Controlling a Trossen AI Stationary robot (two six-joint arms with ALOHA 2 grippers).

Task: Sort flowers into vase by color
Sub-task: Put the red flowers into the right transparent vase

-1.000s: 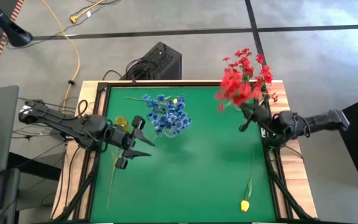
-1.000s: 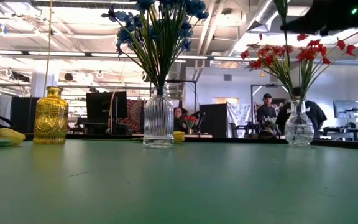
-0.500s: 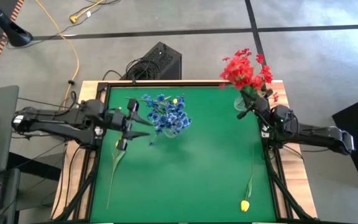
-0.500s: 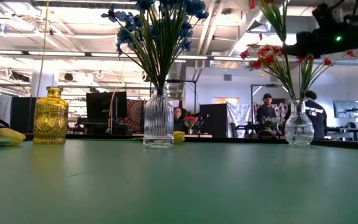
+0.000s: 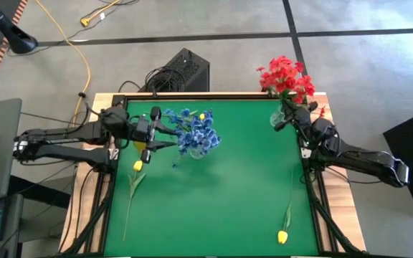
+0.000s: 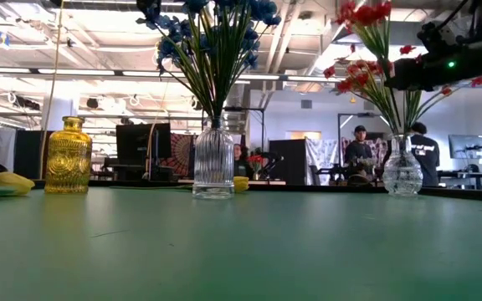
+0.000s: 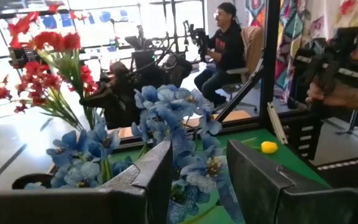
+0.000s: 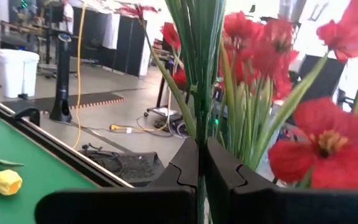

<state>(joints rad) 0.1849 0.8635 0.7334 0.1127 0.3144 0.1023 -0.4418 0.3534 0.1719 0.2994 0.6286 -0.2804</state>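
While the red sprig [image 5: 284,74] is gripped by its green stem in the clenched right pincer [image 8: 201,163], it has been carried over the clear vase [image 6: 402,170] at the far right corner of the green surface [image 5: 221,193], where a second ago it was held a little higher; insertion among the red blooms is judged close. The left pincer [image 5: 165,134], which has been moved up from the near left side, is held released and empty beside the blue bunch [image 5: 194,131]. Three yellow buds [image 5: 282,236] are left lying on the surface, so sorting is judged unfinished. The yellow vase [image 6: 68,156] is plainly shown only in the low view, while the stem grip is shown only in the right wrist view.
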